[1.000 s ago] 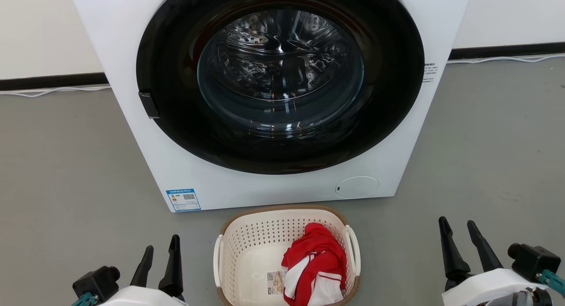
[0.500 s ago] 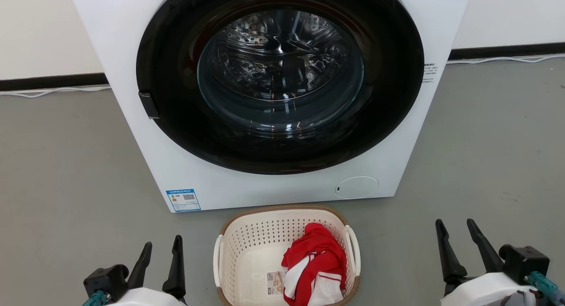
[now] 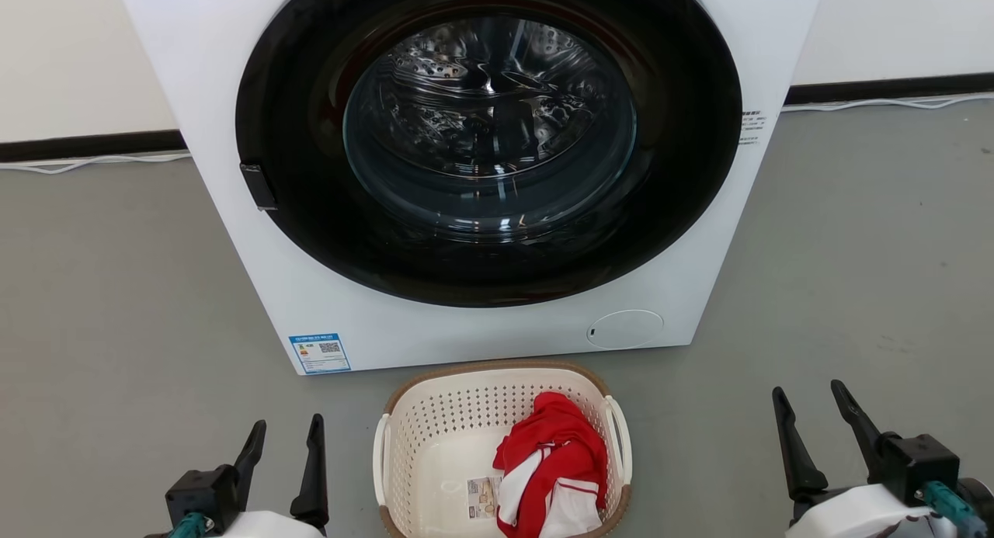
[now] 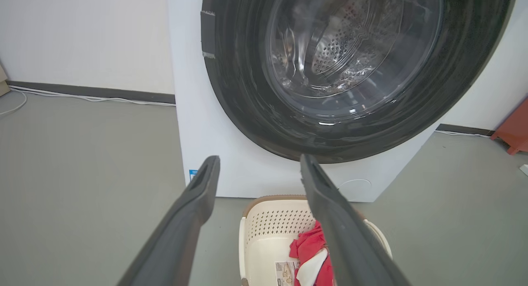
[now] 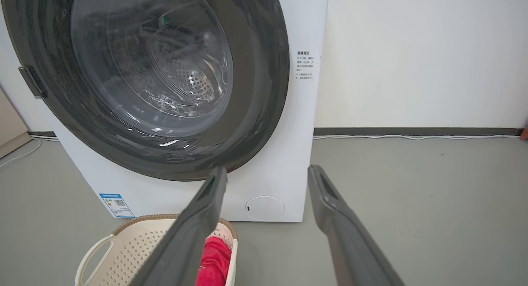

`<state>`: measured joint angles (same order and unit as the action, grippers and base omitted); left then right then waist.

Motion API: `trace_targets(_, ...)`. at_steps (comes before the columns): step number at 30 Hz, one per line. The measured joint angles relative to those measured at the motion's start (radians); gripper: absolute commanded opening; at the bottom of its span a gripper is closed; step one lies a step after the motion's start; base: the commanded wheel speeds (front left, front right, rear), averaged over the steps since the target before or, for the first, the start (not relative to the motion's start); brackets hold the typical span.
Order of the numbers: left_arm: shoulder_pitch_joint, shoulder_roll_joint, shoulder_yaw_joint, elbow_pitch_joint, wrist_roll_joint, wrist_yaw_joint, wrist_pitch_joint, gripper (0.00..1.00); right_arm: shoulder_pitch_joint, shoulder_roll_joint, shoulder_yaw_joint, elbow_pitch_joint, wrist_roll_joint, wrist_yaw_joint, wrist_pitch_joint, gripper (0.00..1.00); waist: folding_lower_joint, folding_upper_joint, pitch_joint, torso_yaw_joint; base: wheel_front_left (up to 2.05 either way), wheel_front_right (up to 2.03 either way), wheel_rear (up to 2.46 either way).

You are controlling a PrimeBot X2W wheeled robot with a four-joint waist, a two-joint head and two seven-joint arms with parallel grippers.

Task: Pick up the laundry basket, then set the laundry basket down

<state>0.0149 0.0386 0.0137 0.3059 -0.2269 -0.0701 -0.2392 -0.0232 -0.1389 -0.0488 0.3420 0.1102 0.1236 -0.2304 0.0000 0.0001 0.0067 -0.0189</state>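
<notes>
A grey floor (image 3: 116, 289) meets a white wall (image 3: 70, 49), a white washing machine (image 3: 481, 336) stands before it, the laundry basket (image 3: 435, 437) sits on the floor just in front holding a red-and-white garment (image 3: 555, 460), and the left gripper (image 3: 288, 421) and right gripper (image 3: 807, 387) hover either side, fingers spread wide, holding nothing

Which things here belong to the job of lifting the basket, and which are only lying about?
For the job: laundry basket; left hand and right hand, both open, not touching it.
Only lying about: washing machine; red and white garment inside the basket; white cable by the wall.
</notes>
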Motion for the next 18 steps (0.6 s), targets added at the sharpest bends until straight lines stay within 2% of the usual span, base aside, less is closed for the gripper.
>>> trace_targets(5, 0.0, 0.001, 0.0, 0.002, 0.052, 0.006, -0.009, 1.0, 0.0, -0.002, -0.001, 0.003, -0.057, 0.0, -0.018, 1.0, 0.0, 0.0, 0.001, -0.002, 0.0, 0.0, 0.0)
trace_targets(18, 0.001, 0.001, 0.0, 0.004, 0.053, 0.008, -0.009, 1.0, 0.0, 0.0, -0.001, 0.007, -0.058, 0.001, -0.018, 1.0, 0.0, 0.0, 0.001, -0.003, 0.0, 0.0, 0.0)
